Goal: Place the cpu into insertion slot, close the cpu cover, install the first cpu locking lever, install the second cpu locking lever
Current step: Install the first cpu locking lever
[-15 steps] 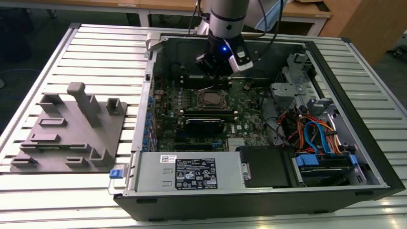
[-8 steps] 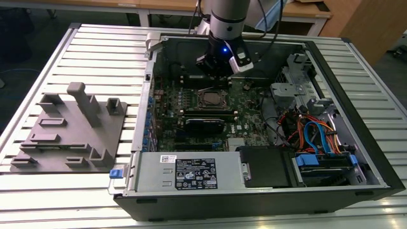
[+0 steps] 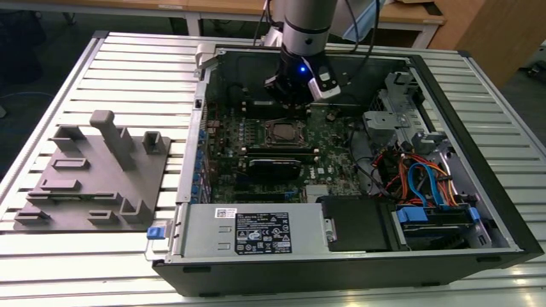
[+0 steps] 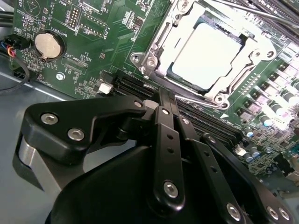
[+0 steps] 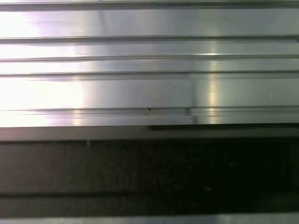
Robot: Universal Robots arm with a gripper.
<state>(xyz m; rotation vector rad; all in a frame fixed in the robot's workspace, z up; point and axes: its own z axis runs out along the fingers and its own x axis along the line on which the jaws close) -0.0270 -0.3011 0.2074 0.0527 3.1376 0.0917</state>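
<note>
While the arm hangs inside the open computer case, the scene stands as follows.

Bench: a ribbed aluminium bench (image 3: 119, 64) carries the computer case (image 3: 477, 211) and, on the exterior view's left, a grey fixture plate (image 3: 85, 185) with upright blocks; the same ribbed metal surface shows in the first wrist view (image 5: 140, 84).

Arm: the grey arm (image 3: 305, 25) comes down from above into the far part of the case, a blue light lit on its wrist.

Gripper: the gripper (image 3: 295, 102) is low over the motherboard (image 3: 256, 137) just beyond the socket, touching the end of a cpu locking lever; in the second wrist view its black fingers (image 4: 166, 140) lie pressed together and hold nothing.

Cpu: the cpu (image 4: 205, 56), its silvery top bright with glare, sits inside the insertion slot (image 4: 161, 39), which lies near the middle of the board in the exterior view (image 3: 284, 132).

Cpu cover: the silvery frame of the cpu cover (image 4: 254, 58) lies flat around the chip, its window showing the chip's top.

Locking levers: whether they are latched cannot be told.

Other parts: a coin cell battery (image 4: 49, 45) sits on the board well apart from the socket; the power supply (image 3: 247, 233) lies along the near side of the case and a bundle of coloured cables (image 3: 422, 182) on the right side.
</note>
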